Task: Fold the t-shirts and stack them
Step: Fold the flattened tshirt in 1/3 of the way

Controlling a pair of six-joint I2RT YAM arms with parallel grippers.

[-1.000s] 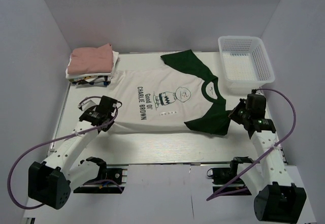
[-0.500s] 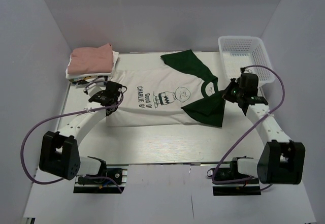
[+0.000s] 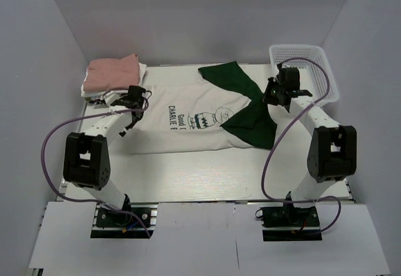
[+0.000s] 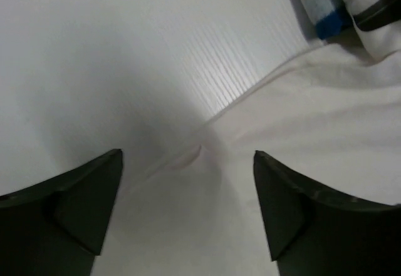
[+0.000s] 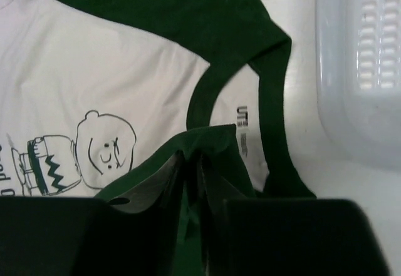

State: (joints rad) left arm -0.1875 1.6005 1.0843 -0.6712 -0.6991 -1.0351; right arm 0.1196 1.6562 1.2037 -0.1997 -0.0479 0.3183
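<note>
Compared with one second earlier, both arms have swung up-frame. The near edge of the Charlie Brown t-shirt (image 3: 188, 137) is now folded over, covering part of the print. The left gripper (image 3: 130, 102) has released: its fingers are spread wide and empty over the soft cream hem at centre-left. The right gripper (image 3: 276, 98) is nearly closed, pinching a creased dark green sleeve fold near the rigid mesh basket (image 3: 328, 79).
</note>
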